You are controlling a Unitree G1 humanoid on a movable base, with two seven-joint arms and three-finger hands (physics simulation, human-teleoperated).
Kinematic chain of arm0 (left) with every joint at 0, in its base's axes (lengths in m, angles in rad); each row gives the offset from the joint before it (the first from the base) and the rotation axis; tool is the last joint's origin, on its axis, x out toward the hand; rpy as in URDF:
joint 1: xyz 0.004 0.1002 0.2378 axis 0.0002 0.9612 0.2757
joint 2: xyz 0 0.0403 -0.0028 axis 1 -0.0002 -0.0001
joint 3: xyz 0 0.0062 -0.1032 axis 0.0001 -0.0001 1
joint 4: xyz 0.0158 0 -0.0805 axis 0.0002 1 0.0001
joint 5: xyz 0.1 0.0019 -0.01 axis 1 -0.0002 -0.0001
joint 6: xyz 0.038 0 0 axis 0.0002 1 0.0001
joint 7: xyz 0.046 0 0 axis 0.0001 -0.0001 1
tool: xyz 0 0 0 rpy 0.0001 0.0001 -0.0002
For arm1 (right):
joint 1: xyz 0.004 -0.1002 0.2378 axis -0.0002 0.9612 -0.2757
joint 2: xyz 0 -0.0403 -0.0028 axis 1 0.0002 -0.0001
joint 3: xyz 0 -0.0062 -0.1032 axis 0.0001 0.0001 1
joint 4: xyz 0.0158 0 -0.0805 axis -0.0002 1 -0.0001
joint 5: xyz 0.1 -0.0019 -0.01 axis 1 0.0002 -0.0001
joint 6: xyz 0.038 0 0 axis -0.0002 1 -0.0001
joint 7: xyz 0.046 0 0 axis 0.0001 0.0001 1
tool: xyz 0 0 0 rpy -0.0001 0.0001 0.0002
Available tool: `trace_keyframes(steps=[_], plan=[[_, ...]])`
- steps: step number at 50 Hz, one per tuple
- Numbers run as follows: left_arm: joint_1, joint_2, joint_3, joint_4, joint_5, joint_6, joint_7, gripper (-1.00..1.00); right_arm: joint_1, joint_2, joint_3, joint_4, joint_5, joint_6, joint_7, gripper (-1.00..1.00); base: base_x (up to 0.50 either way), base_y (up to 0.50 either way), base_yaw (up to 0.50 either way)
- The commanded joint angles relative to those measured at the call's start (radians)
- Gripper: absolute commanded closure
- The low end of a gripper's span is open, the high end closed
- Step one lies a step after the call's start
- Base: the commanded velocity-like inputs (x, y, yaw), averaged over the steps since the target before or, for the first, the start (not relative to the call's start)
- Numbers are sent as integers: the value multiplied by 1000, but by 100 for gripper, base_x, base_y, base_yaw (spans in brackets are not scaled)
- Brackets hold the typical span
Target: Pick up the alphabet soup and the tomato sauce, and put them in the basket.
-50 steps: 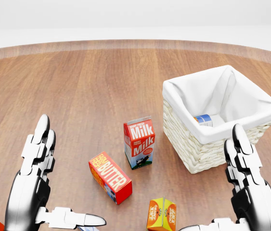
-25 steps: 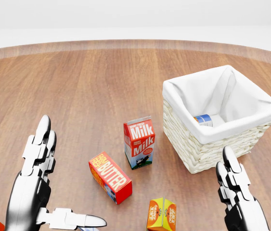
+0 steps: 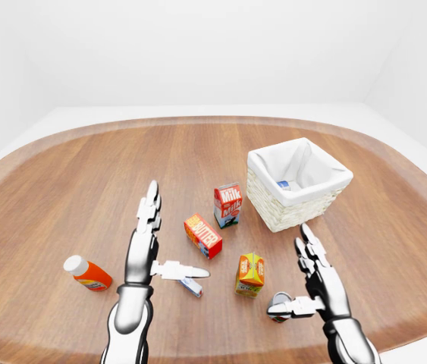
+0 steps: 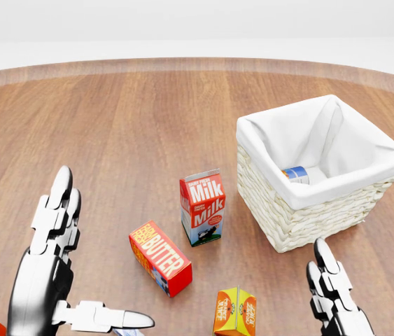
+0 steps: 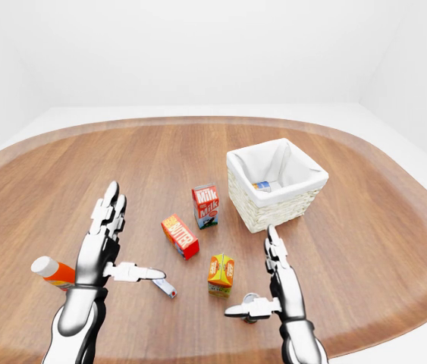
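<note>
Right hand (image 3: 315,284) dropped lower; both hands' fingers (image 3: 150,208) spread apart, holding nothing.

All three of my cameras sat on the robot's head and looked down its own way over the bench (image 3: 61,174). The head view was the nearest, cropped tight on the basket (image 4: 301,217) and milk carton (image 4: 202,207). The two eye views stood farther off, taking in the whole bench and the room's walls, and shared nearly one picture, the right-eye one shifted slightly leftward.
</note>
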Motion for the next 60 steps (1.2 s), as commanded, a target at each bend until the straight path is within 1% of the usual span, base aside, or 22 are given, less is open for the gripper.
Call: trace_keyframes(steps=[1,8,12,20,46,60], plan=[[-9,-1,5,2,-6,0,1,-100,17,-4,3,56,-8,0,0,-100,0,0,0],[-11,-1,7,9,-7,0,2,-100,14,-4,0,90,-14,0,-2,-100,0,0,0],[-9,0,6,8,-6,0,1,-100,29,0,12,115,-29,0,-5,-100,0,0,0],[-3,0,3,4,-3,0,0,-100,29,-7,22,187,-63,0,-31,-100,0,0,0],[-2,1,-1,9,0,0,0,-100,12,-19,22,286,-116,0,-68,-100,0,0,0],[-5,1,1,10,0,0,2,-100,16,-25,13,238,-111,0,-66,-100,0,0,0]])
